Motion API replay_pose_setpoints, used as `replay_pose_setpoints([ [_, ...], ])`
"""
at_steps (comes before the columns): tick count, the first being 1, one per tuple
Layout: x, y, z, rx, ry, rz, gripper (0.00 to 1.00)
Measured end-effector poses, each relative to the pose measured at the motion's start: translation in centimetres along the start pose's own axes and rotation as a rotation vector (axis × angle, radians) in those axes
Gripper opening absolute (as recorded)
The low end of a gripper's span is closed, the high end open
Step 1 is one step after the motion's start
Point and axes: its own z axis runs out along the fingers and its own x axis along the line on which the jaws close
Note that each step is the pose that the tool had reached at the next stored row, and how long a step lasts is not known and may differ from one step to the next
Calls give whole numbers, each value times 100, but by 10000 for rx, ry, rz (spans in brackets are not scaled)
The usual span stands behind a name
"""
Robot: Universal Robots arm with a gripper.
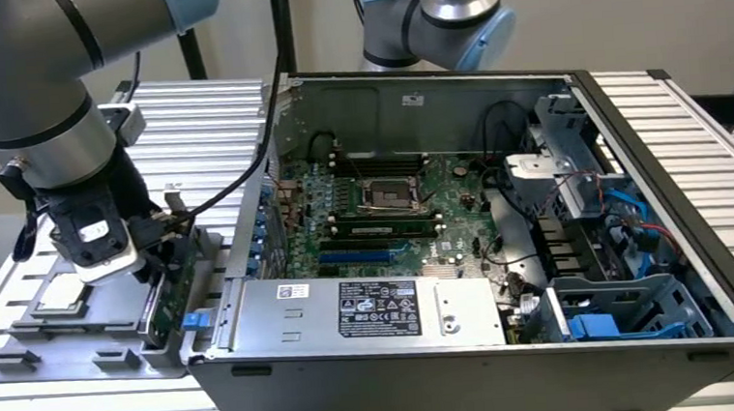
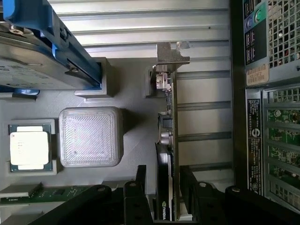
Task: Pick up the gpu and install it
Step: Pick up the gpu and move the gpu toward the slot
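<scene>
The slatted aluminium surface carries an open computer case lying on its side, with the motherboard facing up and the power supply along its near wall. The grey robot arm reaches down at the exterior view's left, over a grey moulded tray that sits just beside the case.

The gpu stands on its long edge in a slot of this tray, outside the case. From above it is a thin strip. One face is green circuit board. The other carries small components and, toward the jaws, a black cooler with a green logo. A silver metal bracket caps the far end, bent over at the top. In the exterior view the card is a narrow upright sliver below the wrist.

The jaws are apart and straddle the card's cooler end. One black finger stands on each side, with a thin gap visible at least on the cooler side.

The case's side wall rises between the card and the motherboard, and a black cable hangs across that wall's rim.

Also in the tray, well apart from the card, are a silver hard drive with blue rails, a square ribbed grey block, a green memory stick and a small silver CPU chip.
</scene>
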Motion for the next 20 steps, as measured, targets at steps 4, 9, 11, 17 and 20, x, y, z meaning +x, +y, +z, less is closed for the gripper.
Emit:
replay_pose_setpoints([
  [4, 2, 11, 6, 8, -6, 128, 42],
  [9, 2, 24, 11, 16, -9, 184, 42],
  [11, -5, 26, 12, 17, -9, 192, 42],
  [17, -27, 31, 21, 20, -12, 254, 42],
  [20, -28, 32, 23, 22, -11, 253, 42],
])
